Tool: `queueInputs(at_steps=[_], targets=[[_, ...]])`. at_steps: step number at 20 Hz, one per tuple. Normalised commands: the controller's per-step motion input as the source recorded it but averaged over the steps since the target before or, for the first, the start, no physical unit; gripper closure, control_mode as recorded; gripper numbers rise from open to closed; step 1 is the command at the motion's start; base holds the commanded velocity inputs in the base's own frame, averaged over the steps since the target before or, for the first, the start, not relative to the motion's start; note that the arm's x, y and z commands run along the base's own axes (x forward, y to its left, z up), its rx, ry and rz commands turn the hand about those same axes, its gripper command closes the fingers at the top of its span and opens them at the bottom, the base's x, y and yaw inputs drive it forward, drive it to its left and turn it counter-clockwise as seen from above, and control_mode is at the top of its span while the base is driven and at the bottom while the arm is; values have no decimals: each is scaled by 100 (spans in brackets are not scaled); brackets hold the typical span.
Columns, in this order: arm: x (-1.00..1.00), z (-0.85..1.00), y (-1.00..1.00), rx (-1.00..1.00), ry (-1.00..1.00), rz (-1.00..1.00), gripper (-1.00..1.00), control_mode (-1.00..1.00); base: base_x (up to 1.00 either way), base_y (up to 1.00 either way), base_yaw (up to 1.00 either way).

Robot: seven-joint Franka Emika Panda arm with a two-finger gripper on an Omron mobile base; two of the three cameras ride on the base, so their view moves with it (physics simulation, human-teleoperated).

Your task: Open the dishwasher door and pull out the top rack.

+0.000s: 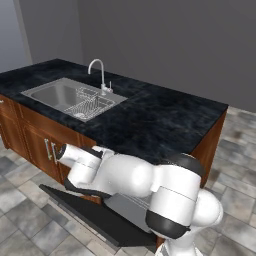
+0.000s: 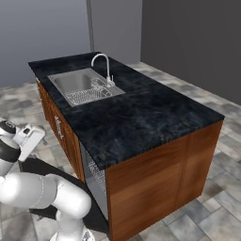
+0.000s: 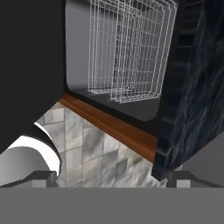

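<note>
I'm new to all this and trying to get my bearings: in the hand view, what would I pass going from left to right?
The dishwasher door, dark and open at the left, → the wire racks inside the grey tub → the black marbled countertop edge at the right.

The dishwasher door [image 1: 95,215] hangs partly lowered over the floor, leaving the cavity mouth open. Inside, the top rack [image 3: 140,48] and a second wire basket fill it, apparently with little room between. The bench [image 2: 141,117] edge overhangs.
</note>
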Motion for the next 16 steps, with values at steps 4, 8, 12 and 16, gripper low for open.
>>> queueInputs(at_steps=[4,8,12,16], targets=[[15,-29,-22,0,0,0,-100,-100,0,0,0],[30,-26,-20,0,0,0,-100,-100,0,0,0],[21,-35,-7,0,0,0,-100,-100,0,0,0],[11,-45,0,0,0,0,-100,-100,0,0,0]])
